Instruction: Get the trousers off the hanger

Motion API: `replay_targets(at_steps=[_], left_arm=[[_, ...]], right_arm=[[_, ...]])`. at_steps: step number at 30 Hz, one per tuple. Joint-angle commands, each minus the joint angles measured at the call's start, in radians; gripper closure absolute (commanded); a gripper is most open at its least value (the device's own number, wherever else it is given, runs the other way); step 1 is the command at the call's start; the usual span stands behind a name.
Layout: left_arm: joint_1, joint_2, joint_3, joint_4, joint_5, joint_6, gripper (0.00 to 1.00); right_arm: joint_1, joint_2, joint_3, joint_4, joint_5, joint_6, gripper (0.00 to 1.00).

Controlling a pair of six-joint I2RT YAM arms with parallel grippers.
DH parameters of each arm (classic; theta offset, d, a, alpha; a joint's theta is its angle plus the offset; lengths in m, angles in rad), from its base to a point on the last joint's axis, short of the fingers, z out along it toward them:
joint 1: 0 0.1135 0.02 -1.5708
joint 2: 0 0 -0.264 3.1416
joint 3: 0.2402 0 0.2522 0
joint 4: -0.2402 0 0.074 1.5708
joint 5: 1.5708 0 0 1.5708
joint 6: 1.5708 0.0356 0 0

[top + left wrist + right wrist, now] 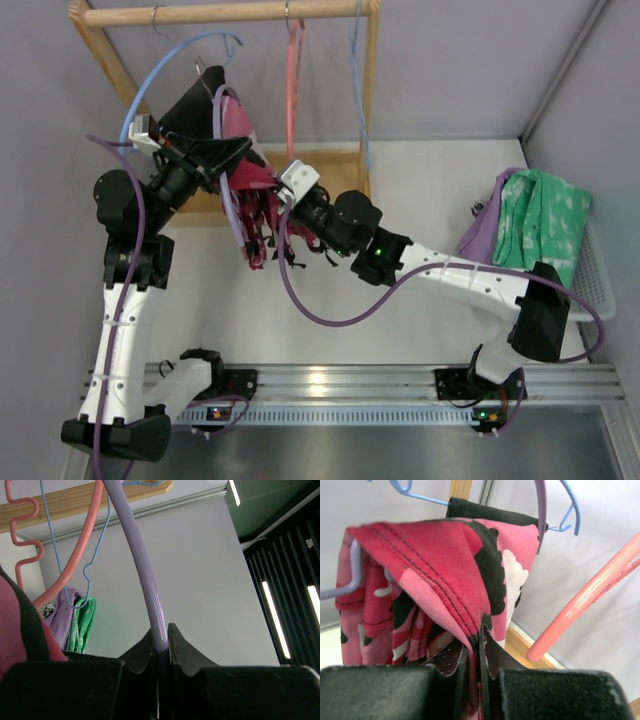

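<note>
The small magenta-pink cloth trousers with black and white blotches hang on the thin lilac-purple plastic hanger. They are just below the top rail of the wooden clothes rack, between its two posts.

The left end effector is clenched tight on the lilac bar of the hanger. The right end effector is clenched on a thick fold of the pink cloth, right at a stitched hem.

A few things could go wrong from here. The fold is pinched only near the tips of the fingers, so a hard tug could make the cloth slip out. In the right wrist view a curled lilac end of the hanger sits against the cloth. The cloth or the dangling dark strings could catch on it. Then the pull would drag the hanger along and not free the trousers. The lilac bar is thin and smooth, so it could twist or slide in the left grip.

A long salmon-pink plastic hanger hangs from the rack's rail just beside the trousers. Thin light-blue hangers hang there too. A wide swing could knock them off the rail. A very hard pull might even tip the rack.
</note>
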Motion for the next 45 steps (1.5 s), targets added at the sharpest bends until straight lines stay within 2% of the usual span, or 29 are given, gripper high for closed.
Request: replay_targets(at_steps=[1,7,10,19,22,23,24,30,35,45], left_arm=[[-0.001,-0.050,0.016,0.213,-0.012,0.007,1.00],[-0.001,-0.044,0.030,0.207,-0.012,0.002,1.00],[-0.001,-0.035,0.053,0.207,-0.017,-0.012,1.00],[-0.001,-0.015,0.088,0.209,-0.014,-0.027,1.00],[-0.001,-0.009,0.099,0.207,-0.014,-0.027,1.00],[-0.001,-0.009,0.100,0.207,-0.015,-0.029,1.00],[-0.003,-0.006,0.102,0.209,-0.016,-0.030,1.00],[-0.003,-0.005,0.102,0.209,-0.016,-0.030,1.00],[-0.001,-0.005,0.104,0.209,-0.016,-0.033,1.00],[-0.003,-0.005,0.107,0.207,-0.019,-0.030,1.00]], right_arm=[[-0.023,-0.076,0.105,0.024,0.006,0.004,1.00],[-0.043,-0.100,0.090,-0.003,0.003,0.008,1.00],[-0.043,-0.102,0.049,0.004,-0.054,0.034,1.00],[0.006,0.022,0.101,0.068,-0.097,0.091,1.00],[0.020,0.041,0.116,0.076,-0.118,0.096,0.91],[0.024,0.045,0.121,0.076,-0.126,0.097,0.86],[0.032,0.045,0.122,0.076,-0.147,0.096,0.76],[0.064,0.058,0.136,0.085,-0.143,0.085,0.65],[0.066,0.096,0.181,0.093,-0.034,0.084,0.65],[0.061,0.120,0.188,0.085,0.018,0.042,0.66]])
